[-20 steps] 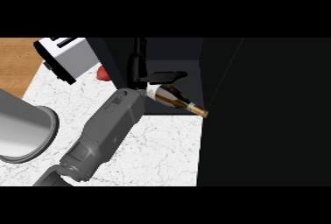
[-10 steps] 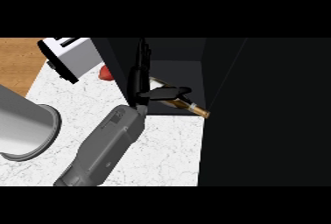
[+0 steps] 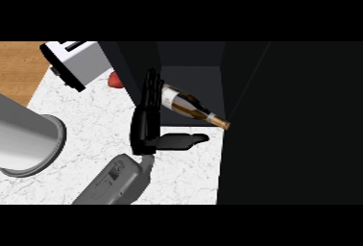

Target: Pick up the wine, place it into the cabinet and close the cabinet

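I see my left robot hand [image 3: 144, 120] open: fingers straight and pointing away from me, thumb stuck out sideways over the white counter [image 3: 92, 115]. The wine [image 3: 186, 104] lies tilted in the mouth of the dark cabinet [image 3: 191, 57], its thick end just beside the fingers, its neck slanting right and toward me. I cannot tell whether they touch. A toaster [image 3: 74, 62] sits far left
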